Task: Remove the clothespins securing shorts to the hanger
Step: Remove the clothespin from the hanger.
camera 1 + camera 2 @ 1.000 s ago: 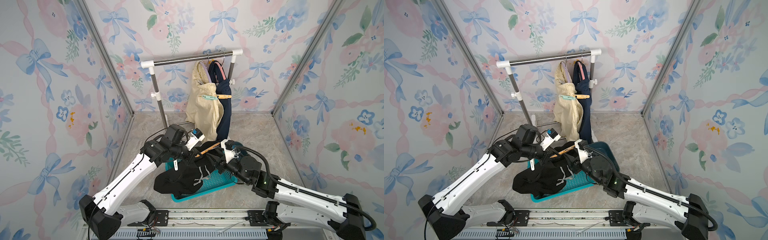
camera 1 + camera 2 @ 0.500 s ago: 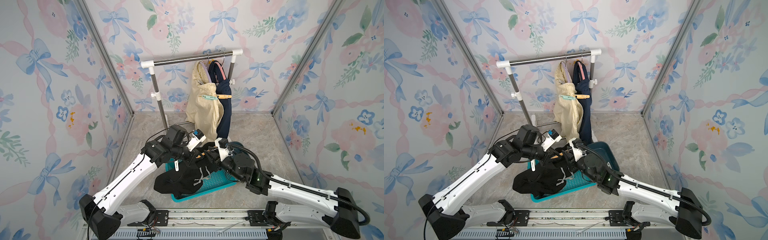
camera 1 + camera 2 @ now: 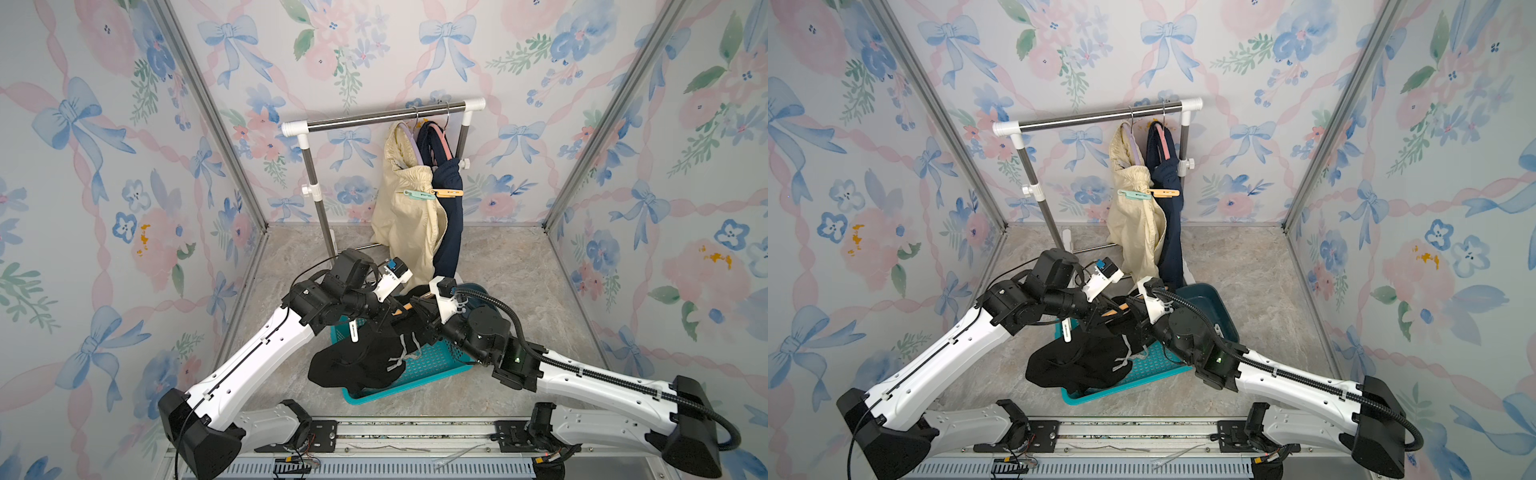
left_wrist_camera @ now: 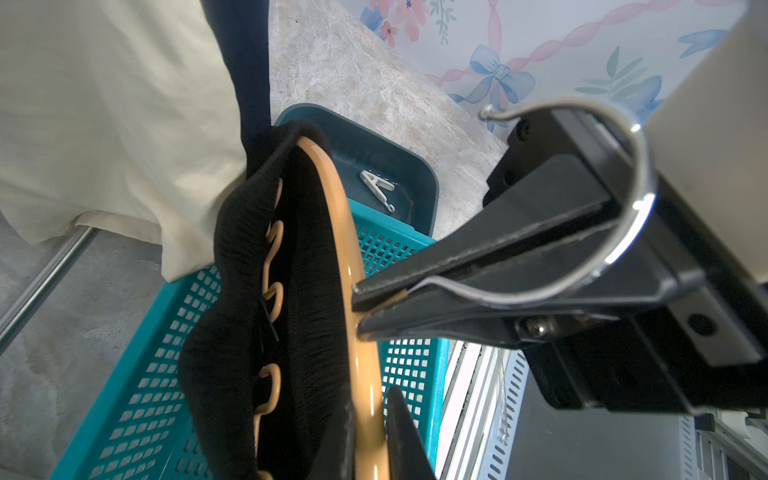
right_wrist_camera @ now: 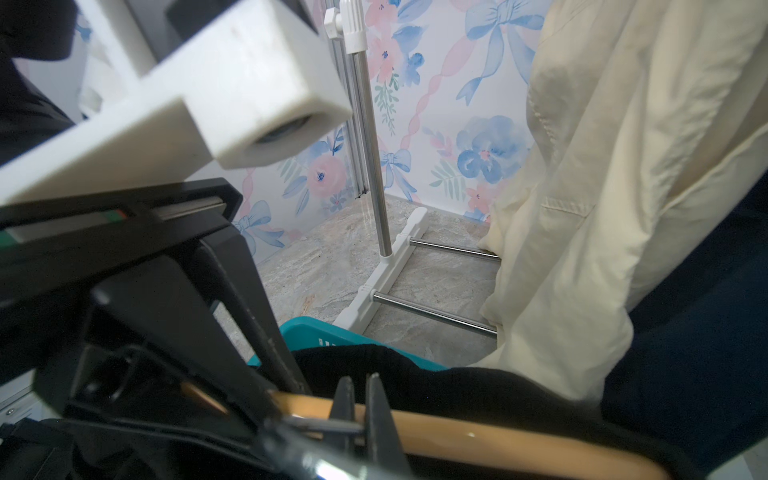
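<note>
Near the fingers (image 4: pixel 478 253), white clothespin (image 3: pixel 353 332) untouched — left gripper (image 4: pixel 359 309) clamps hanger (image 4: pixel 353 249), right gripper (image 5: pixel 360 399) pinches it

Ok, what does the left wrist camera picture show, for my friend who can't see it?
The left tool is pinched shut on the bar of an orange hanger with black shorts draped over it. Under them sits a teal basket; a pale clothespin lies in a darker bin beside it, and cream shorts hang nearby.
</note>
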